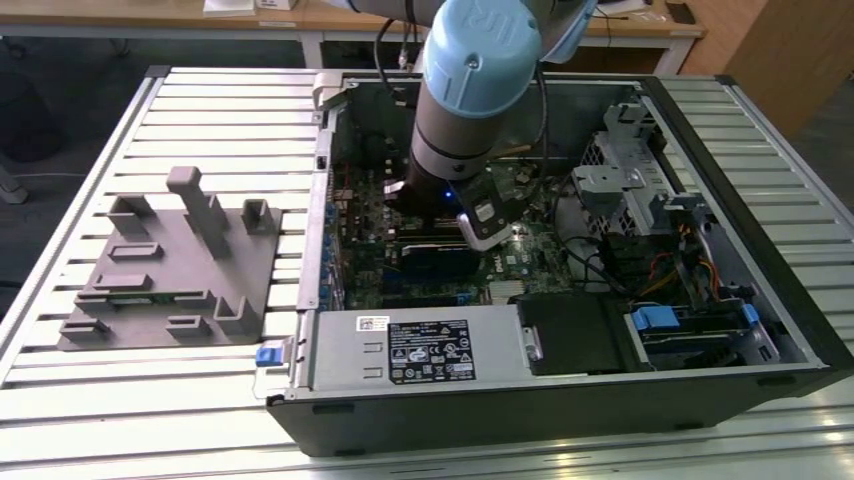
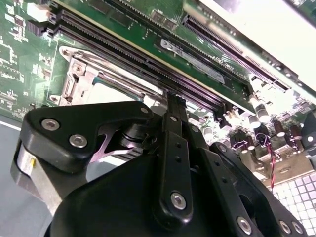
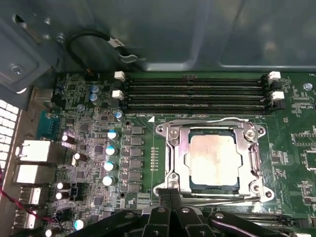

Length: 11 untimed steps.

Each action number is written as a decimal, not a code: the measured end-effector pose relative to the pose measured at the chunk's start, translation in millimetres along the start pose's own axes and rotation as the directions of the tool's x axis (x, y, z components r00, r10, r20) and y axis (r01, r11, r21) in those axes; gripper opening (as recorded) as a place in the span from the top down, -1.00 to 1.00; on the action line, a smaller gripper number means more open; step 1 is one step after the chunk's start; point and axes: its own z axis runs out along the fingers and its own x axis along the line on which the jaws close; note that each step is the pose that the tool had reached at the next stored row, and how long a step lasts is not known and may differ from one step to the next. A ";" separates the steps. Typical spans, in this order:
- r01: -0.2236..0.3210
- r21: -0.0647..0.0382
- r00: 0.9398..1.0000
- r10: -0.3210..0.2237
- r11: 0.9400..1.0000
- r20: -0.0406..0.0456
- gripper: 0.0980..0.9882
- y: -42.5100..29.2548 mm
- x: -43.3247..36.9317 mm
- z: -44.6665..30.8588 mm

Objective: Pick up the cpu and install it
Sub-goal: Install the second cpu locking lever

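The cpu (image 3: 215, 162), a flat silver-tan square, lies inside the metal socket frame (image 3: 170, 148) on the green motherboard (image 3: 143, 163). In the first wrist view my gripper (image 3: 170, 191) is shut with its black fingers pressed together just beside the socket's near edge, and nothing is between them. The second wrist view has the gripper (image 2: 172, 98) over the same socket frame (image 2: 74, 69), next to the long memory slots (image 2: 148, 54). In the exterior view my arm (image 1: 461, 120) reaches down into the open computer case (image 1: 561, 400).
A grey fixture (image 1: 174, 265) with upright blocks lies on the slatted table at the exterior view's left. Inside the case are the power supply (image 1: 427, 348), a drive cage (image 1: 627, 165) and loose cables (image 1: 667, 270). Memory slots (image 3: 197, 91) and capacitors (image 3: 111, 150) flank the socket.
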 end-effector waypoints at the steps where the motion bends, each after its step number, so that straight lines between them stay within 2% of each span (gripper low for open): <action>1: 0.001 -0.003 1.000 -0.001 1.000 0.001 0.98 -0.2 0.9 0.1; 11: 0.003 -0.026 1.000 -0.003 1.000 0.004 0.98 -2.0 2.7 5.0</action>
